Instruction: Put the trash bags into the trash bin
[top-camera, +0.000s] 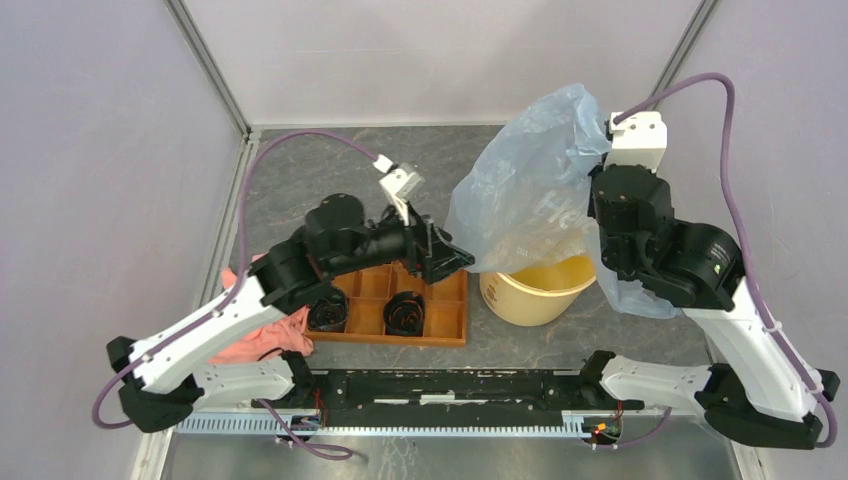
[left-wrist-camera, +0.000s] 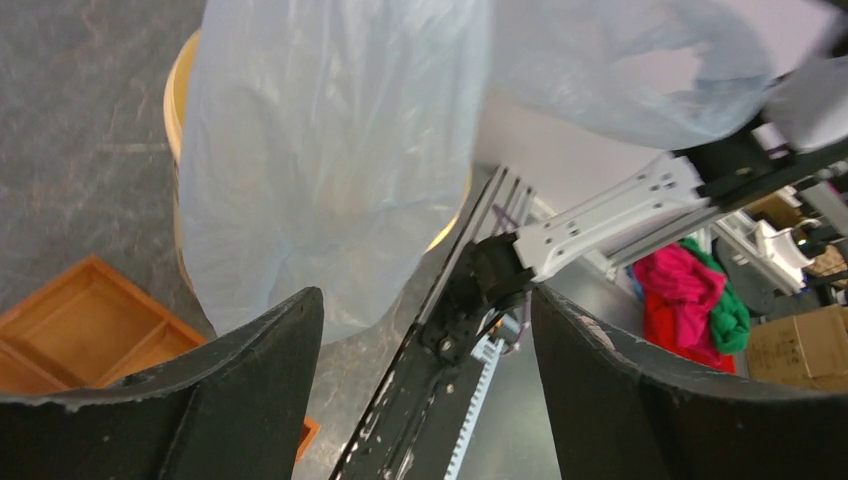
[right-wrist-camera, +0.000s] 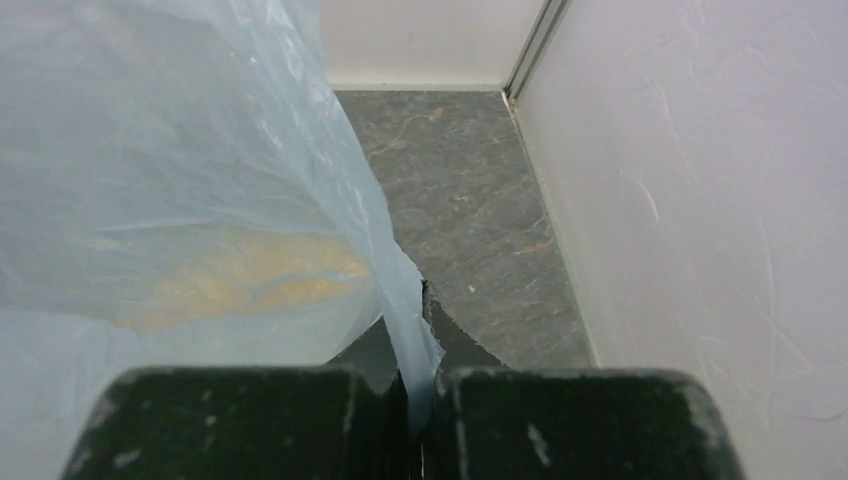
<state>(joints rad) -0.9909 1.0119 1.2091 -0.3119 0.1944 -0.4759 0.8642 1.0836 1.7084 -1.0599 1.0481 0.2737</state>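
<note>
Two arms, left arm (top-camera: 225, 325) at lower left and right arm (top-camera: 750, 335) at lower right: white tapered links, rounded black joint housings, black bases. Mauve cables (top-camera: 300, 140) run up the frame to white camera blocks (top-camera: 637, 140) at the wrists. Left fingers (left-wrist-camera: 250, 390) and right fingers (right-wrist-camera: 230, 420): matte black, edges chipped and scuffed pale.

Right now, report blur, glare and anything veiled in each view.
Top external: sharp, evenly lit, mild sheen on the trash bag. Left wrist: near fingers soft, bag veils the trash bin. Right wrist: bin only a yellow haze through film.
</note>
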